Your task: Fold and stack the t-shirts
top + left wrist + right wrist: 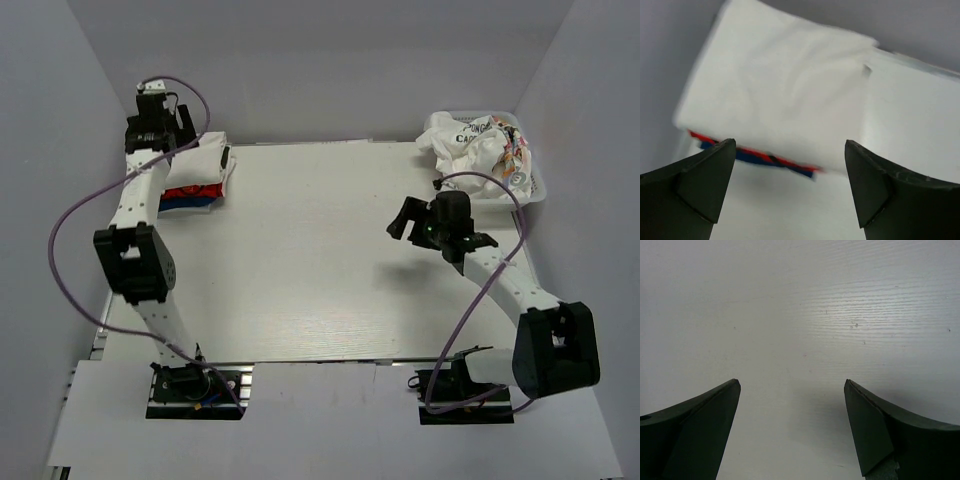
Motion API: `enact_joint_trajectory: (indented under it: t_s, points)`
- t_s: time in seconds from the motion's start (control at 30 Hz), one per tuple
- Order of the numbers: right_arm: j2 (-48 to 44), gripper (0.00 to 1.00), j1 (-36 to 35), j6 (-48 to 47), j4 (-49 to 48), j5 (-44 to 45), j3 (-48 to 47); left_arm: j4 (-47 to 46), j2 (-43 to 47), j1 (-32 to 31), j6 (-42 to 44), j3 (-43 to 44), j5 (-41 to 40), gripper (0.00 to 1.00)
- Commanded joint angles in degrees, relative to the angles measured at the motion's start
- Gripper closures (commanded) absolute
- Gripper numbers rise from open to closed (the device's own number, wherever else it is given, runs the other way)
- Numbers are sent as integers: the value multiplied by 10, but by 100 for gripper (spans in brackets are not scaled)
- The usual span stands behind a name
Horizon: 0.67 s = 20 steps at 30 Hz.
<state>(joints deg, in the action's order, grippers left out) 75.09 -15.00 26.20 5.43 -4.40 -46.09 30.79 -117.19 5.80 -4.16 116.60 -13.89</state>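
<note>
A folded white shirt (780, 95) was seen atop the stack at the far left corner of the surface (320, 260), with a red-and-blue one (755, 156) beneath it. The left fingers (197, 141) were spread wide above it, gripping nothing. The right fingers (402, 222) were likewise open over mid-surface. Stacking of this shirt was judged done. Next, a crumpled shirt (470, 150) would need to be fetched from the basket (541, 192).

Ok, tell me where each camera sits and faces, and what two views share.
Top external: above, behind both arms, which show whole, looking down at the table; stack far left, basket far right.
Left wrist: on the left arm, facing the stack's white top t-shirt; open left gripper shows.
Right wrist: on the right arm, facing the table; open right gripper shows.
Shared: top and left wrist both see the stack.
</note>
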Motion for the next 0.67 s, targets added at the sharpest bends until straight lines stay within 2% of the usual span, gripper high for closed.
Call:
enact_joint_trajectory:
  t_s: [0.0, 0.03, 0.07, 0.1, 0.13, 0.17, 0.27, 0.37, 0.47, 0.63]
  points:
    - [-64, 10, 3, 22, -47, 20, 39, -71, 213, -53, -157, -234, 154, 1]
    - [-78, 10, 3, 25, -46, 26, 47, -115, 256, -70, -174, -301, 174, 1]
    - [-87, 10, 2, 28, -46, 33, 52, -155, 299, -89, -188, -427, 197, 1]
    - [-106, 10, 3, 36, -42, 41, 64, -188, 380, -125, -210, -482, 197, 1]
    - [-122, 10, 3, 39, -39, 63, 69, -220, 417, -137, -222, -529, 207, 1]
    - [-130, 10, 2, 44, -38, 65, 85, -229, 450, -153, -222, -605, 241, 1]
    - [-174, 10, 2, 55, -48, 62, 113, -217, 573, -165, -227, -713, 246, 1]
    - [-194, 10, 3, 83, -88, 72, 152, -206, 670, -171, -240, -784, 217, 1]
    - [-209, 10, 2, 82, -102, 71, 164, -191, 712, -171, -240, -799, 186, 1]
    - [-200, 10, 2, 46, -89, 50, 147, -196, 710, -171, -234, -793, 204, 1]
